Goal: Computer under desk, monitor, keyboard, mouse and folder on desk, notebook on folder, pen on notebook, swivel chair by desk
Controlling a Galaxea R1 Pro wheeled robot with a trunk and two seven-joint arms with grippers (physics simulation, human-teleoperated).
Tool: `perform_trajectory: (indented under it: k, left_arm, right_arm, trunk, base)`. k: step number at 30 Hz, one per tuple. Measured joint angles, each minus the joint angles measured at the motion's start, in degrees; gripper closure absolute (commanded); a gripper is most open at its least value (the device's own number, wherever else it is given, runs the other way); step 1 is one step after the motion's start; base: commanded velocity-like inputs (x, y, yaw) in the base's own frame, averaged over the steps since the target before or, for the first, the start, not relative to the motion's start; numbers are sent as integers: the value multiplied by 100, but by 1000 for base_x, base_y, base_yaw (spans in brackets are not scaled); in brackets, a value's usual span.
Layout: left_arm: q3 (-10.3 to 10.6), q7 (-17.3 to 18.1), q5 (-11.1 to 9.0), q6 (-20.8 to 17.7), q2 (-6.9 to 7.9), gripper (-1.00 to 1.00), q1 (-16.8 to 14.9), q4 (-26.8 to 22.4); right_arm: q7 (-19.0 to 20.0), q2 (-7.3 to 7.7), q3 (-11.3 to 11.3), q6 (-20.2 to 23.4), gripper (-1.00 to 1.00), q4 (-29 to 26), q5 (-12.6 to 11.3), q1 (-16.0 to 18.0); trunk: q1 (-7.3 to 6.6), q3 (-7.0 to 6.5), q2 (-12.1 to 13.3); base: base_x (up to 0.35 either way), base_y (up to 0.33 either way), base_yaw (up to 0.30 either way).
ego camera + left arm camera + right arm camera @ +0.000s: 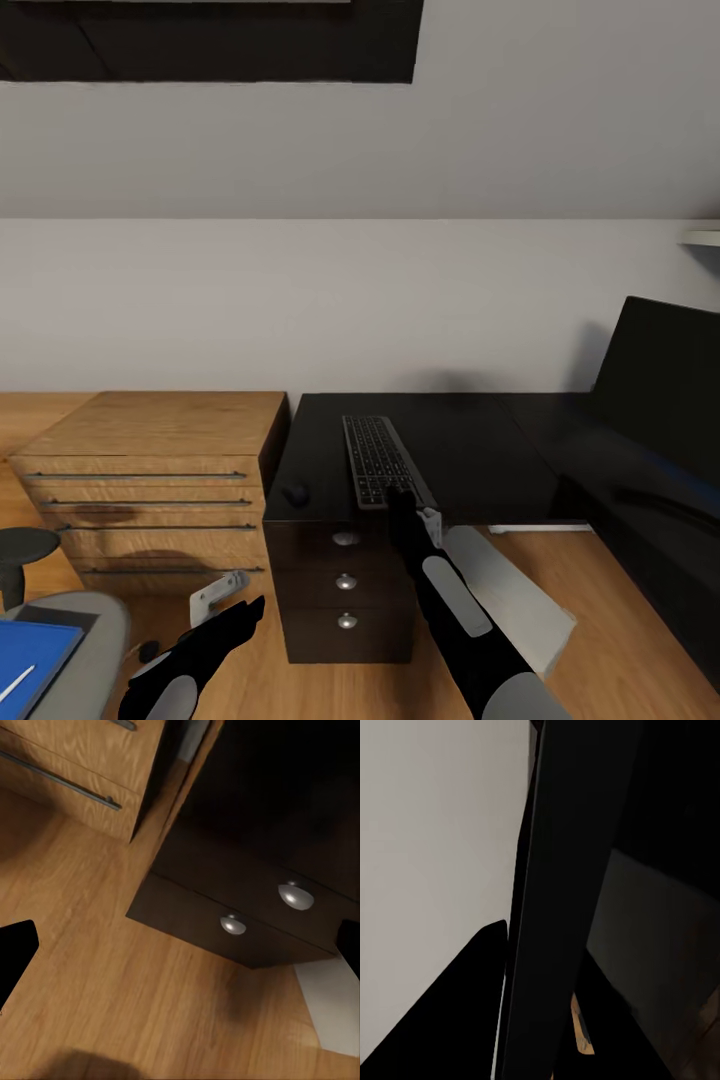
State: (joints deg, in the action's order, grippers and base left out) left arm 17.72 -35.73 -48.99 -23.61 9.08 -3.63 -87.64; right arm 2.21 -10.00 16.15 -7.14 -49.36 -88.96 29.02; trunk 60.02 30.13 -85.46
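The keyboard (381,461) lies on the tabletop (470,450), its near end at the right gripper (405,497); whether those jaws are closed on it cannot be told. Slim, stiff and light, it is best pinched at an edge. The left gripper (232,598) hangs open, empty.

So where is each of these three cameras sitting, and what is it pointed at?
Head view: from the robot's head, looking forward and down at the desk with the keyboard, mouse and monitor; both arms show, the right pincer at the keyboard's near end.
Left wrist view: on the left arm, aimed at the wooden floor and the desk's drawer unit; dark fingertips show at the edges.
Right wrist view: on the right arm, close against dark surfaces and pale wall; hard to read.
Shared: the drawer unit's silver knobs appear in head and left wrist views.
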Motion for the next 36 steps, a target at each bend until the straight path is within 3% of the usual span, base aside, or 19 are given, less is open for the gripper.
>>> perform_trajectory:
  k: [15, 20, 23, 36]
  left_arm:
    - [1, 6, 0, 1, -1, -100, -1, 2]
    - [-147, -6, -1, 1, 1, -100, 0, -94]
    - [-155, -10, -6, 1, -4, -100, 0, -102]
    - [-192, 1, -7, 1, 0, -100, -1, -78]
  right_arm:
    - [144, 0, 168, -26, 100, 122, -3, -3]
    - [201, 0, 484, -45, 100, 193, 5, -2]
    - [257, 0, 500, -47, 100, 201, 2, -2]
    - [285, 0, 508, -32, 100, 218, -7, -2]
  trunk:
    - [4, 0, 0]
    - [23, 18, -38]
    - [89, 71, -159]
    - [90, 72, -160]
  base:
    - [-66, 55, 0]
    - [-12, 0, 0]
    - [0, 0, 0]
    - [-58, 0, 0]
